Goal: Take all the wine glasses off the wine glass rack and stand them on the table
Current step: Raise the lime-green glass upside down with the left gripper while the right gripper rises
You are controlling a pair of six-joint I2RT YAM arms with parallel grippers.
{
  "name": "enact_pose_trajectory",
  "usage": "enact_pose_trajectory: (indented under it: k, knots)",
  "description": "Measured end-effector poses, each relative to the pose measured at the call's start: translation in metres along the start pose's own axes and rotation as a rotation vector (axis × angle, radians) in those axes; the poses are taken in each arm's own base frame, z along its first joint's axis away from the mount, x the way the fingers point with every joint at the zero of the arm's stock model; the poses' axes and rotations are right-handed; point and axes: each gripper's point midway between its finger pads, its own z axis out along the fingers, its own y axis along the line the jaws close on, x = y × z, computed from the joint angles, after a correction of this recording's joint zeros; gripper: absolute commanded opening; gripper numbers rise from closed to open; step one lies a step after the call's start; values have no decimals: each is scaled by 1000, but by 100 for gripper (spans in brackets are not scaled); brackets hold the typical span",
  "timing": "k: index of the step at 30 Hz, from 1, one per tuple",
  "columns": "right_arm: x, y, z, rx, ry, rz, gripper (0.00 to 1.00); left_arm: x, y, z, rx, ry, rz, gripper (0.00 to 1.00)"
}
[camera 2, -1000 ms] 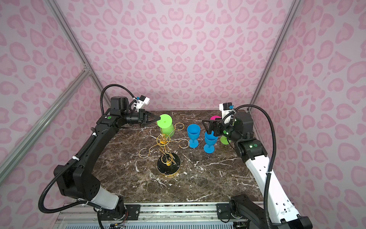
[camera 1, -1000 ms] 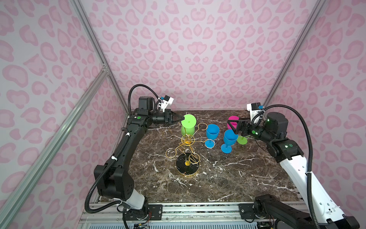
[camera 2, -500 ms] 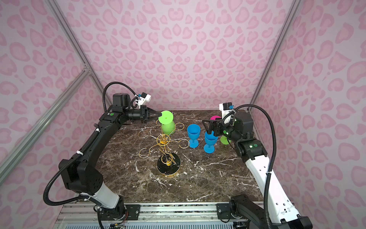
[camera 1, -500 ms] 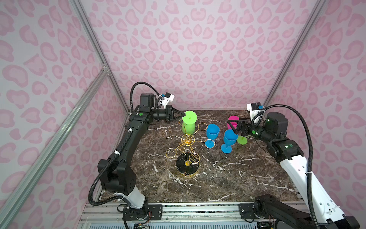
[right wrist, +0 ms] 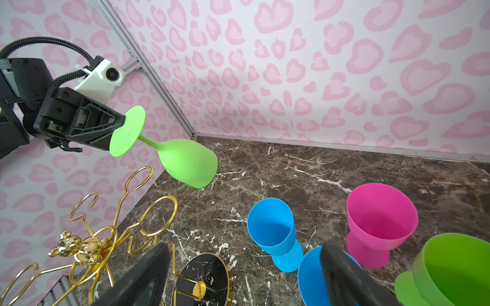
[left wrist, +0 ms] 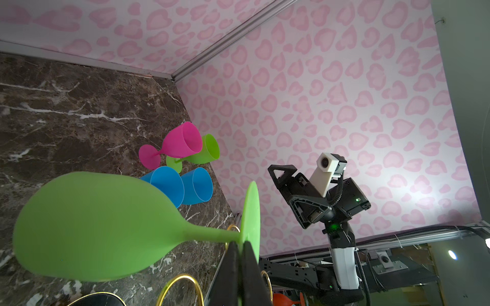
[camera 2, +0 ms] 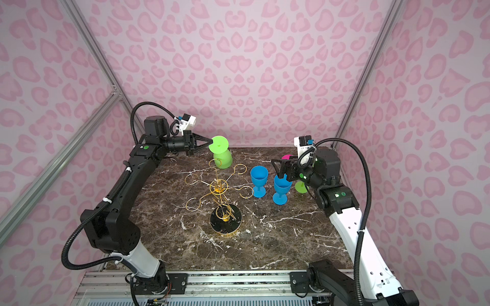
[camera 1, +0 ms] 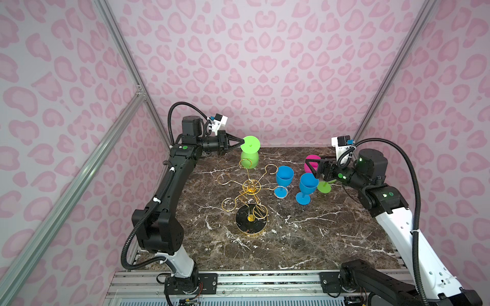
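Note:
The wine glass [camera 1: 249, 156] [camera 2: 223, 159] is lime green. It hangs bowl down in the air at the back left of the table, just beyond the rear hooks of the wine glass rack [camera 1: 250, 186] [camera 2: 219, 186]. My left gripper [camera 1: 242, 143] [left wrist: 240, 242] is shut on the rim of its round foot. In the right wrist view the wine glass [right wrist: 185, 161] is tilted, and its stem is apart from the nearest gold hook. All the rack's hooks that show are empty. My right gripper [camera 1: 318, 170] [right wrist: 244, 249] is open at the right, above a blue glass, with nothing in it.
Two blue glasses [camera 1: 285, 175] [camera 1: 308, 185] stand upright right of the rack. Behind them stand a pink glass [right wrist: 381, 217] and another green glass [right wrist: 456, 265]. The rack's black, gold-rimmed base [camera 1: 251, 221] sits mid-table. The back wall is close behind the held glass.
My left gripper has carried the green wine glass up and back toward the wall, away from the rack's rear hook. The right arm has not moved.

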Motion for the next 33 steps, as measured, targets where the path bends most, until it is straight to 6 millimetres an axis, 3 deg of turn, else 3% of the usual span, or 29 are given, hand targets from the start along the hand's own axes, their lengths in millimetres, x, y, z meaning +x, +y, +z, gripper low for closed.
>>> enact_pose_trajectory:
  k: [9, 12, 20, 24, 30, 33]
  knots:
    - [-4, -3, 3, 19, 5, -30, 90, -31, -4, -26, -1, -102, -1, 4]
    - [-10, 1, 4, 5, -7, -48, 90, -42, -17, -37, 3, -137, 30, 4]
    - [-41, 56, 17, -129, -83, -231, 91, -64, -69, -63, 50, -234, 118, 4]
    - [-50, 83, 23, -191, -143, -327, 91, -60, -94, -69, 81, -246, 132, 4]
    - [-61, 96, 34, -232, -269, -403, 92, -50, -133, -79, 139, -275, 167, 4]
    - [-62, 112, 37, -279, -324, -461, 94, -43, -149, -79, 177, -279, 169, 4]
